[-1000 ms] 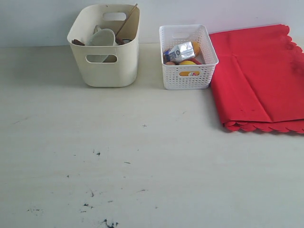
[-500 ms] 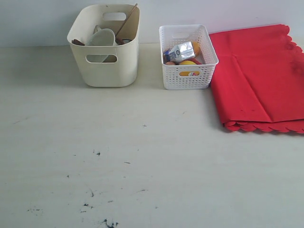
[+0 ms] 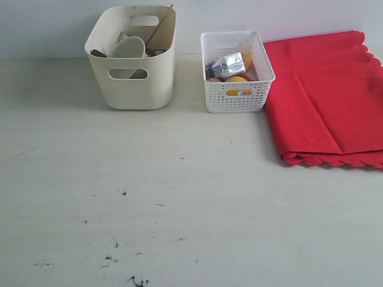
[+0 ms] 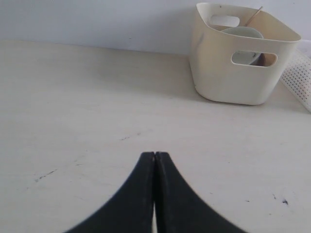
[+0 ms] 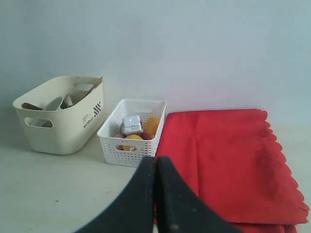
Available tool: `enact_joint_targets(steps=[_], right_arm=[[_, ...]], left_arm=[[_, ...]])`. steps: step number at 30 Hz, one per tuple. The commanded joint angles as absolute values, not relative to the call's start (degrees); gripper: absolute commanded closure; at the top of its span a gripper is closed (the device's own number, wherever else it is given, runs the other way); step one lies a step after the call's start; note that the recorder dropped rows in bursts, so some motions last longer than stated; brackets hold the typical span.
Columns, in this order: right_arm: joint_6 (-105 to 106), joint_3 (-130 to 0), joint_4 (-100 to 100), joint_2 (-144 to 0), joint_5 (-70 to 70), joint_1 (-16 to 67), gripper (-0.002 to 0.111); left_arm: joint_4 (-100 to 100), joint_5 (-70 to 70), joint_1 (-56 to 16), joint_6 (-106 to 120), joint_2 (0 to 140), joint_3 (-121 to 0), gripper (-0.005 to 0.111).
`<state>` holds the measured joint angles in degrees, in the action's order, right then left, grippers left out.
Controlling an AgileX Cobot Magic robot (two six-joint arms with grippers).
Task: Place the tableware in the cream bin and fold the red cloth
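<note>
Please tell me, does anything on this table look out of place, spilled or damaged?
Nothing looks spilled or broken. Only small things: dark specks mark the table in the exterior view's foreground, and a thin wooden stick leans out above the rim of the cream bin. The red cloth lies folded, its scalloped edges stacked fairly evenly.

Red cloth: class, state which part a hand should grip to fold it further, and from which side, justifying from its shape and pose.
Probably the near scalloped edge of the red cloth, approached low from the front by the right hand: the cloth lies flat, and there stacked layers form a lip above the table.
</note>
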<state>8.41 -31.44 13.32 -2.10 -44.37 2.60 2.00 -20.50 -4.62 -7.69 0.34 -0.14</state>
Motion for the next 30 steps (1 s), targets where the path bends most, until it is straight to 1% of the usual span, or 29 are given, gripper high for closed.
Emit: enact_joint_targets(steps=[1,7,11,16,25,30], right_arm=[[8.9,-31.2,12.1,-1.9,-44.0,2.7,0.108],[8.8,-31.2,11.1,-1.9,-39.4,2.7,0.108],[8.9,-28.7,11.4,-1.9,-33.1,2.7,0.108],[8.9,-22.4,11.4,-1.9,-25.8,2.7,0.108],[8.9,-10.8,11.5,-1.7,-16.6,2.7,0.108],[8.8,-5.8,10.2,0.0,-14.4,2.7,0.108]], left_arm=[[2.4,-20.3,-4.4,-7.8,0.0,0.0,0.107],[2.4,-20.3,-4.4,-7.8,0.0,0.0,0.107],[2.4,-20.3,-4.4,-7.8,0.0,0.0,0.107],[2.4,-20.3,-4.4,-7.8,0.0,0.0,0.107],[2.4,-20.3,-4.4,-7.8,0.0,0.0,0.107],[2.4,-20.3,-4.4,-7.8,0.0,0.0,0.107]])
